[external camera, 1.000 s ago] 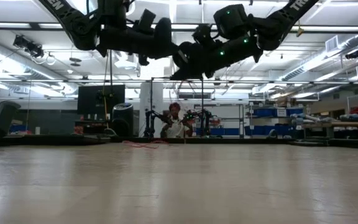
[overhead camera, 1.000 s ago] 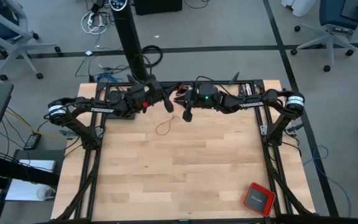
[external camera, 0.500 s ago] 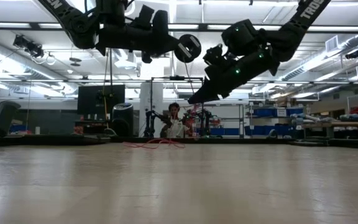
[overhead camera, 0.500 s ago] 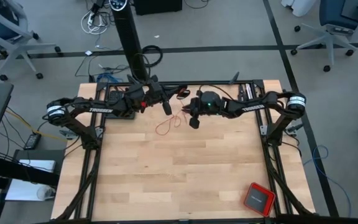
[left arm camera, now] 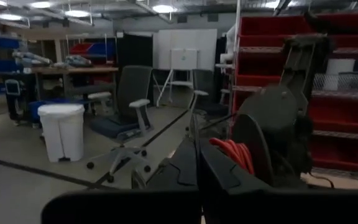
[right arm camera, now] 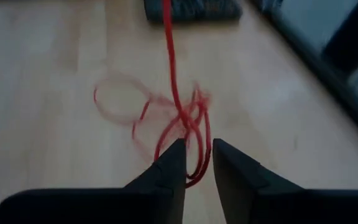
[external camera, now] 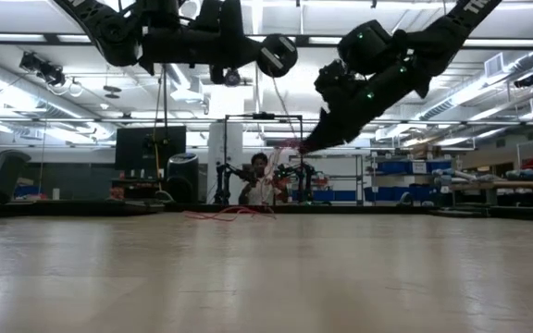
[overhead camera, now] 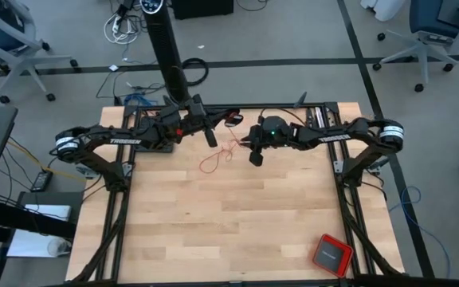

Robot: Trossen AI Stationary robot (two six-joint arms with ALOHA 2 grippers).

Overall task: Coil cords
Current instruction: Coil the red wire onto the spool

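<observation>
Pale wooden tabletop (overhead camera: 229,215): thin red cord (overhead camera: 211,162) lies in loose loops, not yet all coiled. Left gripper (overhead camera: 210,137) has several turns of it wound at its tip; right gripper's (overhead camera: 254,156) fingers stand parted.

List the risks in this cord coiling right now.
1. The red cord runs between the right gripper's parted fingers, not clamped; it may slip free.
2. The shut left gripper has the cord's upper part wound at its tip; a pull could drag or tangle the loose loops on the table.
</observation>
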